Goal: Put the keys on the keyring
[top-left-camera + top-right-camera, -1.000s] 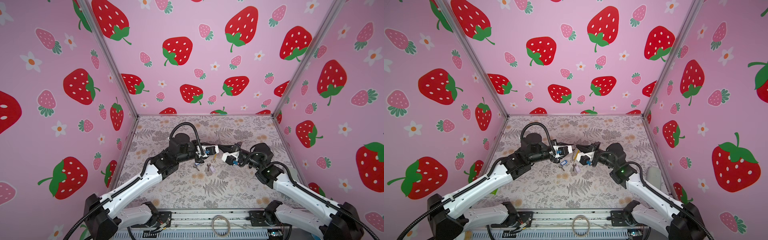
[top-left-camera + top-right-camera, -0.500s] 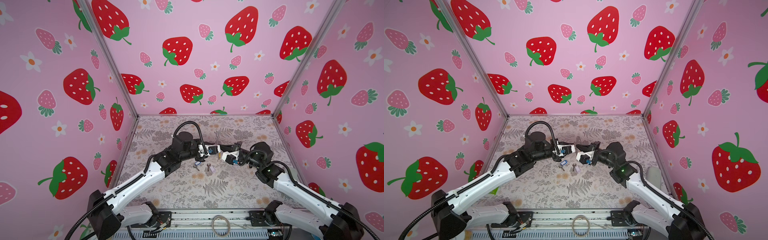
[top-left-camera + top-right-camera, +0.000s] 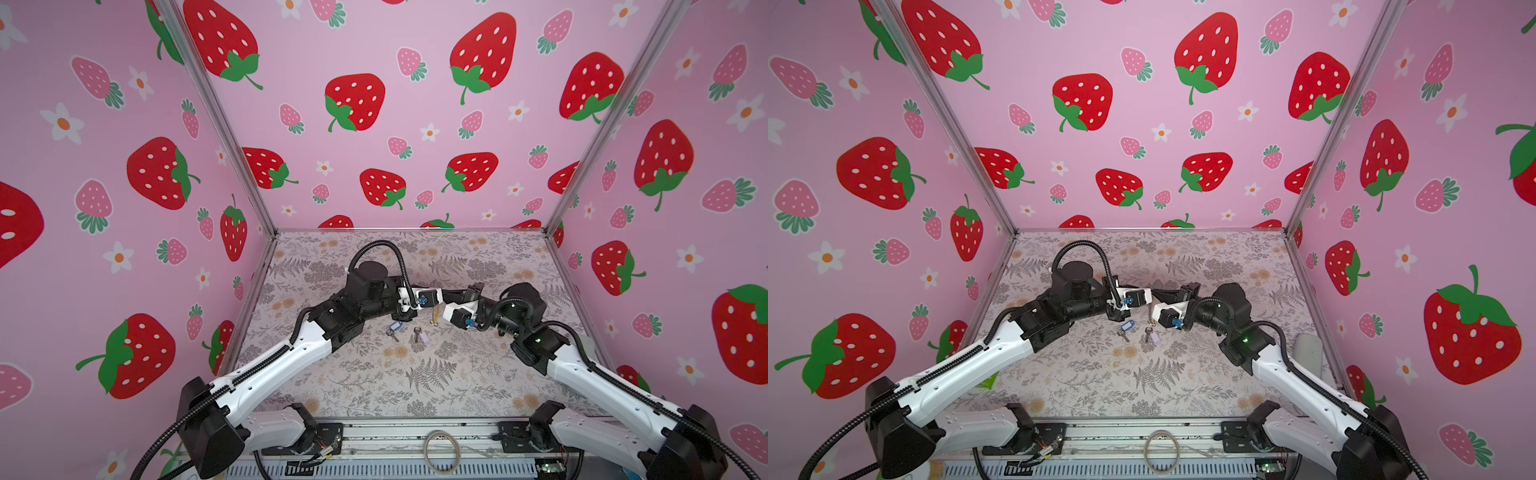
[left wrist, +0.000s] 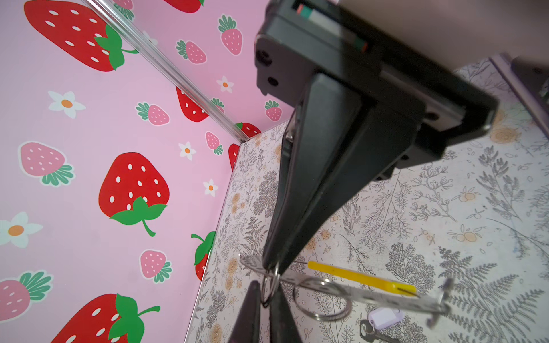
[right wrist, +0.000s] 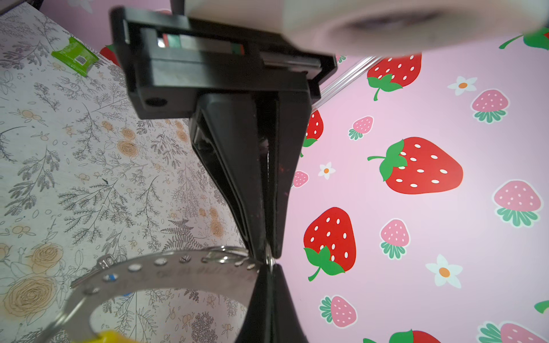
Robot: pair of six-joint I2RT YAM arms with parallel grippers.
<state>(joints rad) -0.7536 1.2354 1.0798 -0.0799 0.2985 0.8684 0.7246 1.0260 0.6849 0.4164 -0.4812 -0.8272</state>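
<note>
Dangling keyring (image 4: 386,297) — right gripper (image 5: 267,257) clamped on its end, left gripper (image 4: 269,266) tip-to-tip, pinching its small loop.

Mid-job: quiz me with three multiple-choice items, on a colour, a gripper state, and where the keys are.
1. The keyring has a coloured section: A yellow; B red; C green.
2. The right gripper: A open; B shut on the keyring; C shut, empty.
3. The blue-tagged key and lilac-tagged key: A lying on the table; B threaded on the keyring; C in the right gripper.
Answers: 1 A: a yellow strip shows on it. 2 B: its jaws pinch the metal band. 3 A: both lie loose, apart from the keyring.
</note>
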